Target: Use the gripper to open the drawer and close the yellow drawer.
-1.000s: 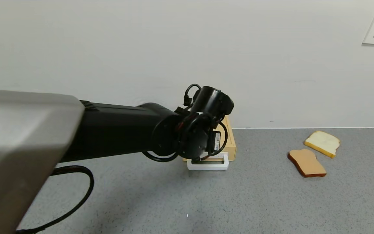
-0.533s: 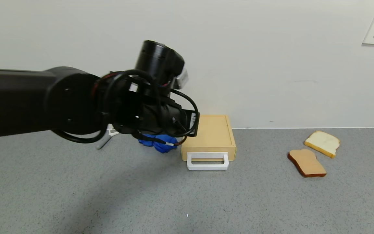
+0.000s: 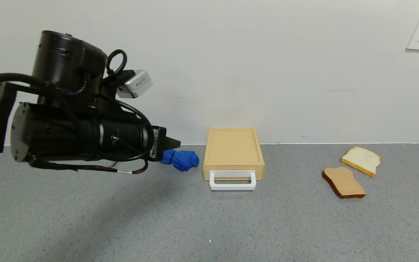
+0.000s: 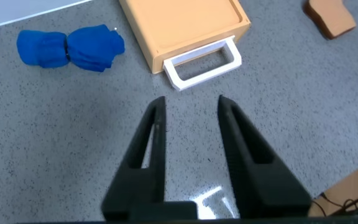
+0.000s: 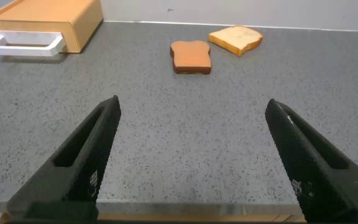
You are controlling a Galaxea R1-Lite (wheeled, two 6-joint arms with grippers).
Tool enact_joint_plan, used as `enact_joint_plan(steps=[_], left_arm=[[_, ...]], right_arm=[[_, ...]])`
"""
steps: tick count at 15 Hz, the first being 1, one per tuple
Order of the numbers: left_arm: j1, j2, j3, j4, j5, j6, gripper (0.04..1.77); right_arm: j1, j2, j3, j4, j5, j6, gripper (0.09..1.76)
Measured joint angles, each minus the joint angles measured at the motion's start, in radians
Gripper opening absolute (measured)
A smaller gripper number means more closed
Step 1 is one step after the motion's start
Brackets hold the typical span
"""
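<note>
1. Grey worktop (image 3: 304,225) against white wall; drawer (image 3: 233,153) sits far centre, shut, white handle (image 3: 232,181) facing near.
2. Left gripper (image 4: 188,112) has let go of the handle and pulled back left, jaws part open, empty.
3. Close step looks done.
4. Right gripper (image 5: 191,121) parked, wide open.

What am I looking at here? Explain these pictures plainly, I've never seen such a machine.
It is a two-armed robot filmed by three cameras: one on its head, one on each wrist. In the head view the left arm's tool hangs above the grey counter, holding nothing; its wrist camera shows two dark fingers parted. The right tool appears only in its own wrist view, wide open and empty. On the counter lie a shut yellow drawer with a white handle, a blue cloth bundle beside it, and two bread slices farther right.
</note>
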Motion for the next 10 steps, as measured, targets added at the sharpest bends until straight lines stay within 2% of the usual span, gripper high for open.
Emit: enact_joint_plan(steps=[4, 7, 10], left_arm=[[0.082, -0.125, 0.177, -0.107, -0.118, 0.067, 1.08], [0.147, -0.229, 0.289, -0.193, -0.181, 0.091, 1.28], [0.219, -0.354, 0.384, -0.209, -0.214, 0.123, 1.42]], right_arm=[[0.0, 0.0, 0.0, 0.0, 0.0, 0.0, 1.71], [0.0, 0.0, 0.0, 0.0, 0.0, 0.001, 1.71], [0.0, 0.0, 0.0, 0.0, 0.0, 0.0, 1.71]])
